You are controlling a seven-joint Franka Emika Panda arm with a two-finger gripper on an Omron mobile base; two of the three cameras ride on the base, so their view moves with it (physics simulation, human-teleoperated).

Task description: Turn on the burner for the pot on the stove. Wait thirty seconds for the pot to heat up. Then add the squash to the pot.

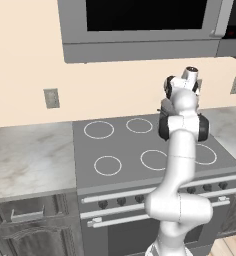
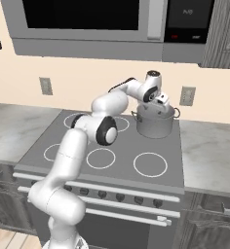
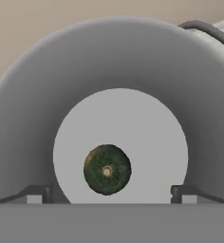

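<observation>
**Squash sits in the pot, and our claw is wide apart above it**

Our claw [image 3: 112,192] hangs right over the pot. We see its two small dark tips [image 3: 38,193] far apart at the bottom of the hand view, one on each side, and nothing is between them. So the claw is open and holds nothing.

Just past the tips we look straight down into the pot [image 3: 33,118]. The squash [image 3: 107,169] lies on the pale flat bottom, a bit off to one side. It is dark green with a pale spot in its middle. It touches no tip.

From the right base view, our hand [image 2: 161,100] is at the rim of the pot [image 2: 154,125]. The pot stands on the back right ring of the stove [image 2: 131,143]. The knobs [image 2: 121,197] run along the front.

We think the squash part of the job looks done.

What could go wrong now? The claw is low and close to the pot's rim. If we pull it away sideways and not up, a tip could bump the wall and push the pot off its ring. The pot could even tip. We cannot tell from here if the ring is hot.
</observation>
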